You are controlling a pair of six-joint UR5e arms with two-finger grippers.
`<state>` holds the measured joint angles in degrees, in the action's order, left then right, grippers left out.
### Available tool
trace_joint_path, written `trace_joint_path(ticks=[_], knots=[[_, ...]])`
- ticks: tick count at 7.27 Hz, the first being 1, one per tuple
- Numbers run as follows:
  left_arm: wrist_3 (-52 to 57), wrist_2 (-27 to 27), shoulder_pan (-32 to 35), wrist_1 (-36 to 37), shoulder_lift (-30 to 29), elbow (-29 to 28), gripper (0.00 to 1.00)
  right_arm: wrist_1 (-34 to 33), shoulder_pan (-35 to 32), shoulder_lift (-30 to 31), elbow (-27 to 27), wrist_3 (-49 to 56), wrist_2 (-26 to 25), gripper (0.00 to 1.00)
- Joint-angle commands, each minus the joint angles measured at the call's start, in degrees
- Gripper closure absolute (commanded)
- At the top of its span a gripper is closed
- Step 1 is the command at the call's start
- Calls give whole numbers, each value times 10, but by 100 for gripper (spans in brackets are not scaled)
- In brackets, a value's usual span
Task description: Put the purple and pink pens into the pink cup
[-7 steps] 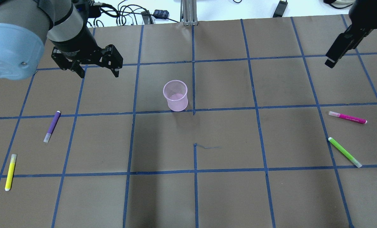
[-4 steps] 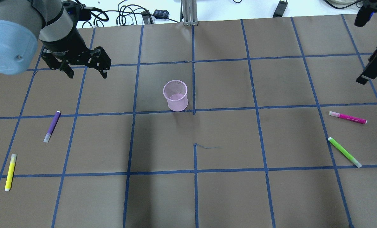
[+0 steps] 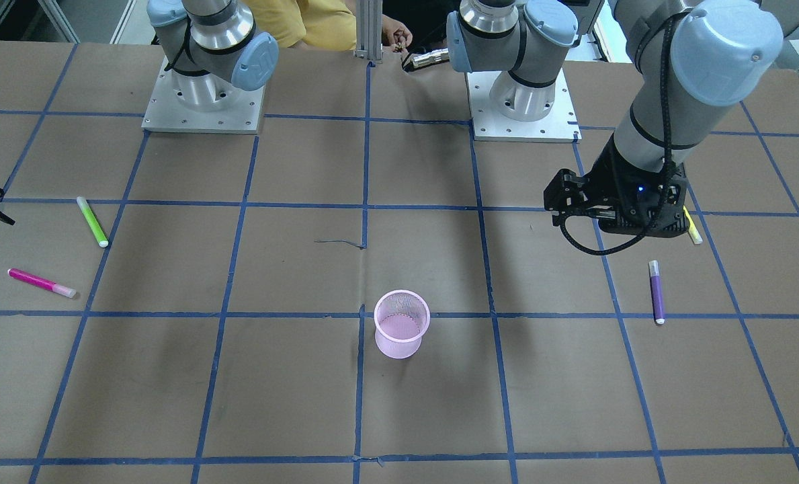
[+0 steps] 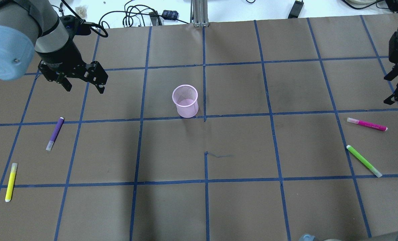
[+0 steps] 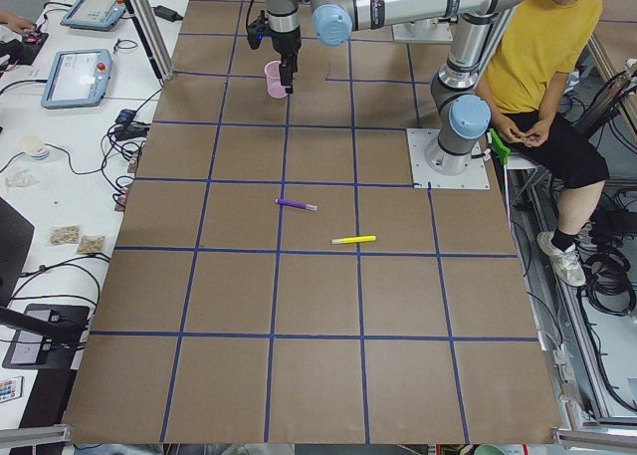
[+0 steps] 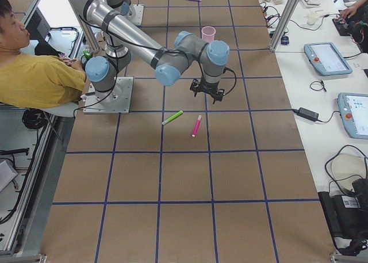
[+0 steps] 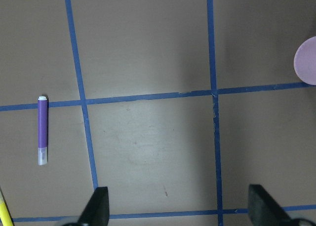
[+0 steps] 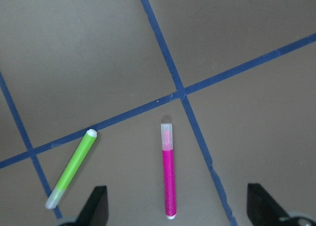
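The pink mesh cup [image 4: 185, 100] stands upright near the table's middle, empty. The purple pen [image 4: 55, 134] lies flat on the left side; it also shows in the left wrist view [image 7: 43, 131]. The pink pen [image 4: 367, 124] lies flat at the far right, and shows in the right wrist view [image 8: 169, 176]. My left gripper [image 4: 84, 87] is open and empty, hovering behind and to the right of the purple pen. My right gripper [image 4: 391, 89] is open and empty, hovering just behind the pink pen.
A green pen [image 4: 364, 161] lies close to the pink pen, nearer the robot. A yellow pen [image 4: 11, 182] lies near the left edge, nearer the robot than the purple pen. Cables and a metal post [image 4: 199, 13] sit beyond the far edge.
My left gripper has moved left and nearer, toward the purple pen. My right gripper has swung right and nearer, and now hangs by the pink pen. Pens and cup have not moved.
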<state>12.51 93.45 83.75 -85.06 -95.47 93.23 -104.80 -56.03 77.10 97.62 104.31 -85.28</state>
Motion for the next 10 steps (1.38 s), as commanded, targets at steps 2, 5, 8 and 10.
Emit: trace_joint_path(ticks=[2, 5, 8, 10], knots=[[91, 3, -3, 20, -12, 18, 0, -15, 24, -55, 15, 139, 71, 0], [88, 14, -3, 46, -31, 30, 0, -16, 57, -104, 26, 275, 128, 0], [92, 16, -55, 48, -69, 39, 0, -16, 129, -130, 26, 348, 150, 7], [138, 51, -91, 88, -118, 37, 0, -28, 145, -150, 27, 395, 162, 8]])
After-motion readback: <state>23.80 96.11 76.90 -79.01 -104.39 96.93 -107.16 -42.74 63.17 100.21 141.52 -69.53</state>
